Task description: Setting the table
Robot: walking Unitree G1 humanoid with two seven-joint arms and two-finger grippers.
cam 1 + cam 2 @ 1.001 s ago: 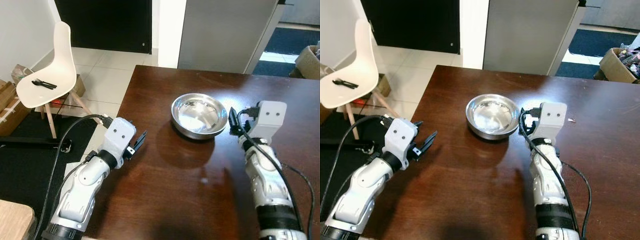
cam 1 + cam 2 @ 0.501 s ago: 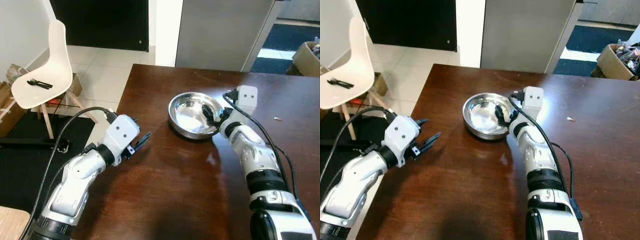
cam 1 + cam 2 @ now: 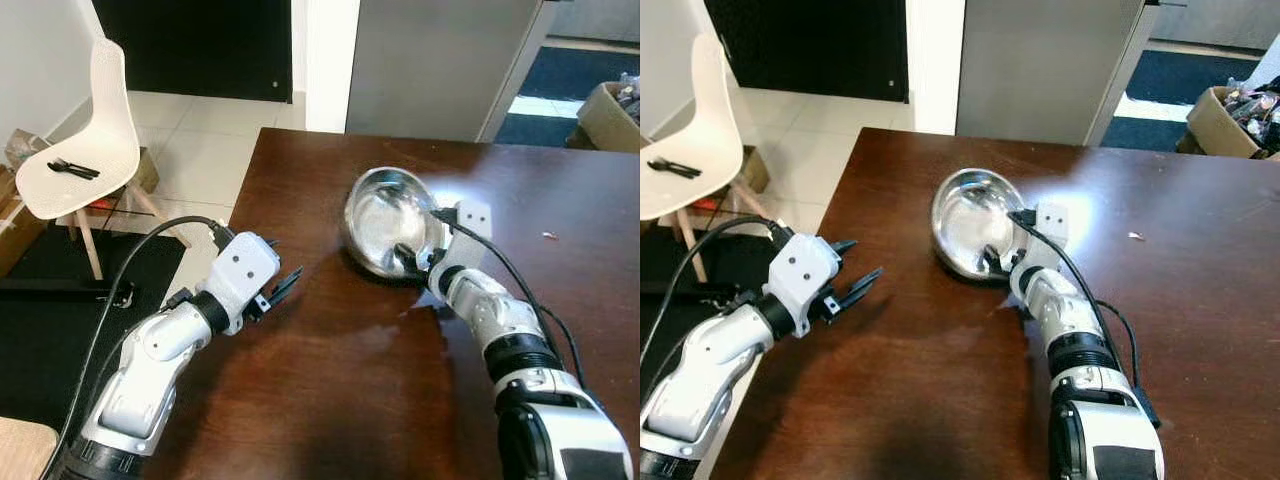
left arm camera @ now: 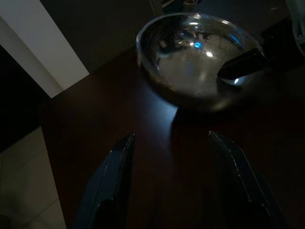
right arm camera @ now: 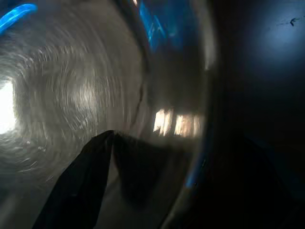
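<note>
A shiny steel bowl point(image 3: 383, 215) stands tilted on its edge on the dark wooden table point(image 3: 330, 400), its opening turned toward my right. My right gripper point(image 3: 411, 262) is open around the bowl's near rim, one black finger inside the bowl point(image 4: 190, 57) and the other outside. In the right wrist view that finger point(image 5: 81, 191) lies against the bowl's brushed inner wall point(image 5: 71, 90). My left gripper point(image 3: 281, 285) hovers open over the table's left part, a hand's width from the bowl, holding nothing; its fingers point(image 4: 112, 191) point at the bowl.
A white chair point(image 3: 95, 140) with black cutlery point(image 3: 72, 168) on its seat stands on the tiled floor to the left of the table. A grey cabinet point(image 3: 440, 60) rises behind the table. A cardboard box point(image 3: 615, 110) sits at the far right.
My right gripper swung in from the bowl's right side, came down over its rim with open fingers and tipped the flat-lying bowl up onto its edge. The left gripper stayed roughly in place.
</note>
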